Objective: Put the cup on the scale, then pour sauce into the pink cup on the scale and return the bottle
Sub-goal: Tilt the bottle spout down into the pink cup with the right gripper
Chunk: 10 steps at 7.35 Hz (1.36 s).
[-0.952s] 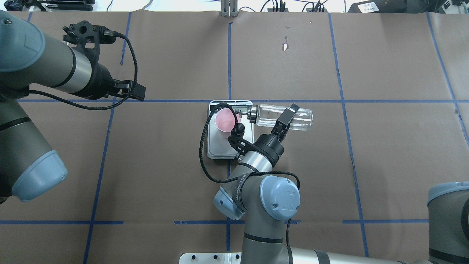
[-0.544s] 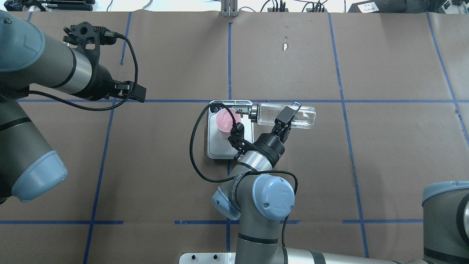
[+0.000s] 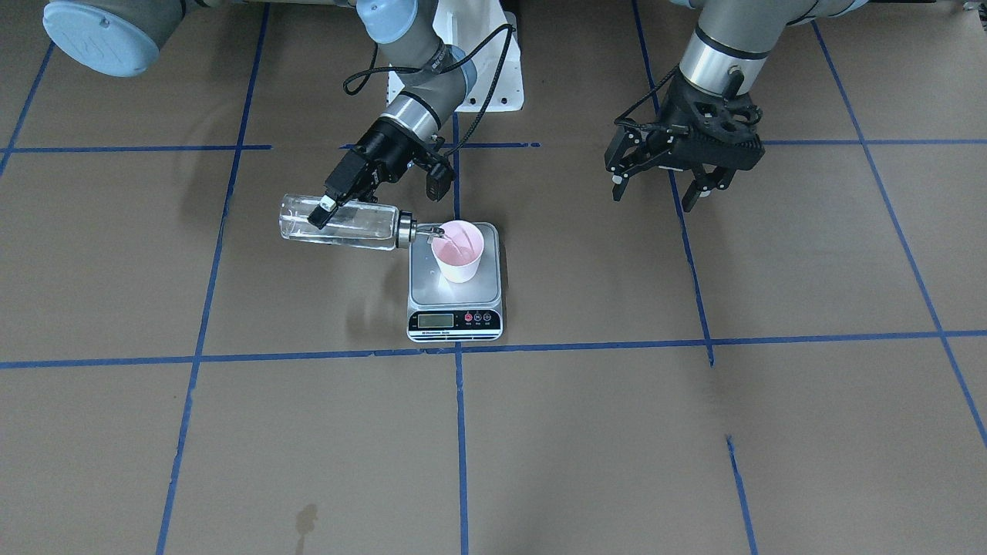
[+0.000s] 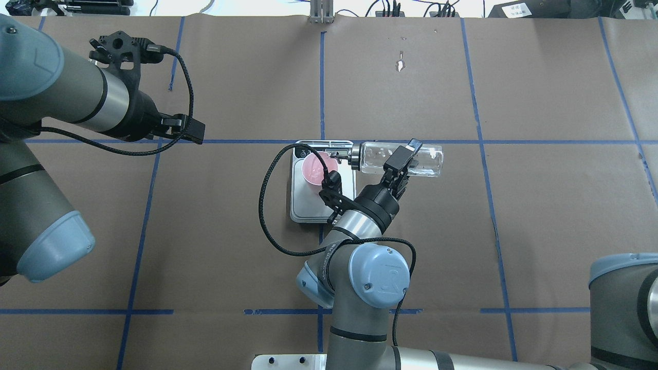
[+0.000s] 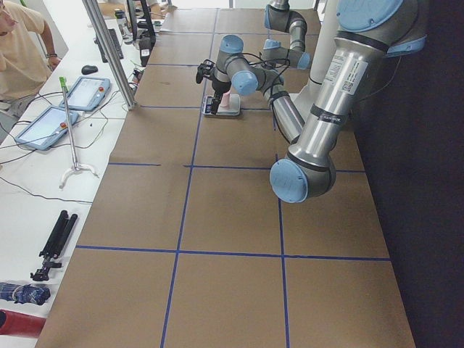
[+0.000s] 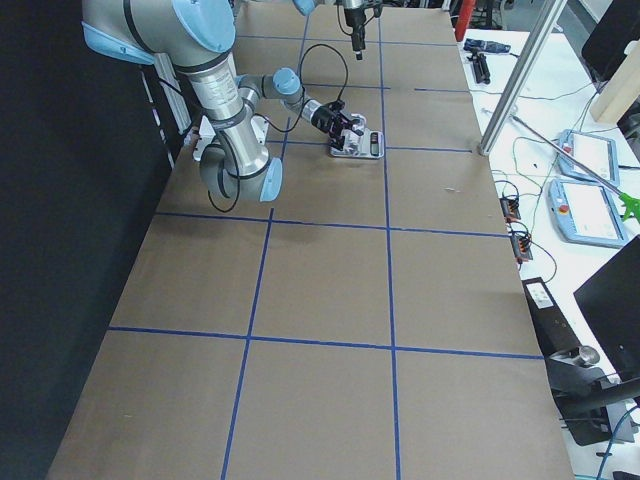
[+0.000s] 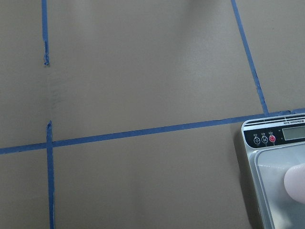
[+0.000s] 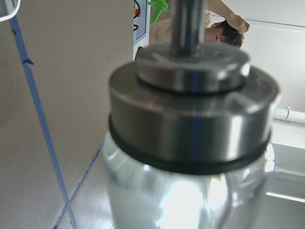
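The pink cup stands upright on the scale, toward its display end. My right gripper is shut on the clear bottle and holds it nearly level. The silver pourer cap points at the cup, with its spout over the rim. Clear sauce shows in the bottle. My left gripper is open and empty, above the table well away from the scale. The left wrist view shows the scale's corner and the cup's edge.
Blue tape lines divide the brown table cover. The right wrist's black cable loops beside the scale. A white mounting plate lies at the robot's base. Operator desks with pendants stand beyond the table's far edge.
My right arm has risen slightly and raised the bottle, with the spout kept at the cup. The left arm has not moved.
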### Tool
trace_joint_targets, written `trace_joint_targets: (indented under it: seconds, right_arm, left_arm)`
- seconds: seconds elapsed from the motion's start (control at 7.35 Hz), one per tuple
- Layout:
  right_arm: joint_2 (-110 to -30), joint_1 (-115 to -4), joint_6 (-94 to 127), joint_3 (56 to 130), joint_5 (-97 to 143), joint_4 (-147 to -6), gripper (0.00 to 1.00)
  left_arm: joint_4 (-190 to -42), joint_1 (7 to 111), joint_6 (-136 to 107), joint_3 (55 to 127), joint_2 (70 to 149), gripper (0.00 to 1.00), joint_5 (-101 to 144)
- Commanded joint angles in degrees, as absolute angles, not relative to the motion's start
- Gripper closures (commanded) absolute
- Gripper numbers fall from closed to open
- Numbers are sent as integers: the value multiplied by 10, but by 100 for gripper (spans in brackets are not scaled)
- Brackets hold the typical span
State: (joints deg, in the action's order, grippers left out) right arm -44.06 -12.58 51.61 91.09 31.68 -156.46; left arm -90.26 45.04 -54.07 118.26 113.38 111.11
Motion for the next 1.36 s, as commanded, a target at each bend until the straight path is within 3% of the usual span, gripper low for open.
trace_joint_targets:
  seconds: [0.0, 0.95, 1.22]
  right_arm:
    - [-440, -128, 519, 912, 316, -1595, 100]
    - [-437, -129, 553, 922, 312, -1619, 100]
    - [-441, -130, 563, 975, 319, -1615, 100]
  left_arm:
    - [-903, 451, -541, 1184, 1134, 0, 1112]
    - [-903, 451, -541, 1185, 1134, 0, 1123]
    - [-903, 451, -542, 1187, 1134, 0, 1123]
